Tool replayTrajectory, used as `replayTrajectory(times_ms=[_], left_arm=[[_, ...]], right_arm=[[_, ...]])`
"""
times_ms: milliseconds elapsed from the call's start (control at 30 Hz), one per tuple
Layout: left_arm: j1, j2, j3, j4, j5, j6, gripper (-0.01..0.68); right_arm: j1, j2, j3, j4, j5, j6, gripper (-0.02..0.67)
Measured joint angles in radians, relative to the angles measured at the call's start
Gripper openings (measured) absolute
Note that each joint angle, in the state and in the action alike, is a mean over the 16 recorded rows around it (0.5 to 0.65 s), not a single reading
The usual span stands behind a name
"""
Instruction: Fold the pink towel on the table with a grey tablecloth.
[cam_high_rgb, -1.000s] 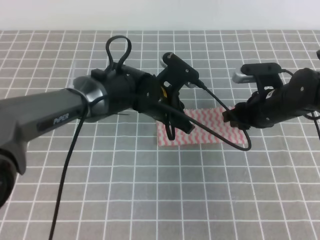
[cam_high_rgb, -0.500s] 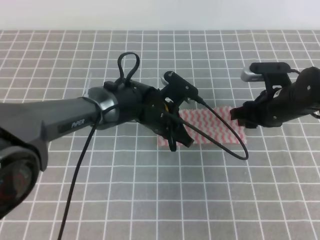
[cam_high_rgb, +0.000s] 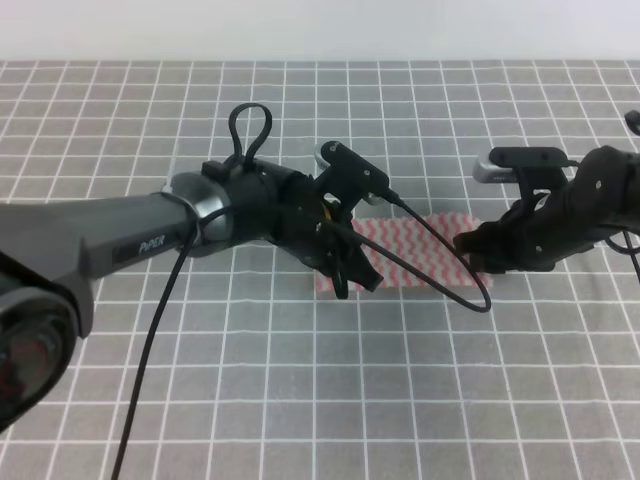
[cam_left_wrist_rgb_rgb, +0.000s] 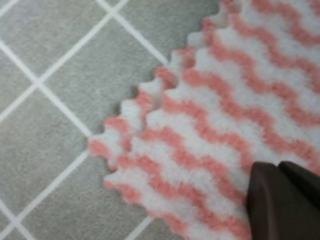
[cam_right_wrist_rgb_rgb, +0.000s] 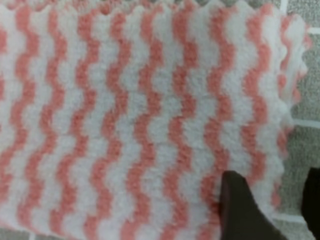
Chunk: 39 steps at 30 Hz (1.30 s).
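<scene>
From the exterior high view we are seeing both arms at opposite ends of the pink towel (cam_high_rgb: 420, 255), which is lying near the middle of the table with a grey tablecloth (cam_high_rgb: 300, 400); the arms are hiding much of it. The left wrist view is showing what that view cannot: two scalloped layers stacked at the towel's corner. The left gripper (cam_high_rgb: 352, 275) is sitting at the towel's left end, and we cannot tell how its jaws stand. In the right wrist view the right gripper (cam_right_wrist_rgb_rgb: 272, 205) is straddling the towel's right edge with its fingers parted. The wavy pink-and-white stripes are looking fluffy. White grid lines are crossing the grey cloth.
</scene>
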Motion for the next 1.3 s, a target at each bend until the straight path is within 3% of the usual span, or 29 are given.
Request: replayTrajectory(times_ms=[567, 1300], left_arm=[[0.008, 0.001, 0.000, -0.001, 0.001, -0.001, -0.002], [0.008, -0.005, 0.000, 0.000, -0.004, -0.001, -0.002]], right_arm=[[0.000, 0.007, -0.008, 0.019, -0.001, -0.004, 0.014], [0.011, -0.026, -0.076, 0.036, 0.059, -0.057, -0.015]])
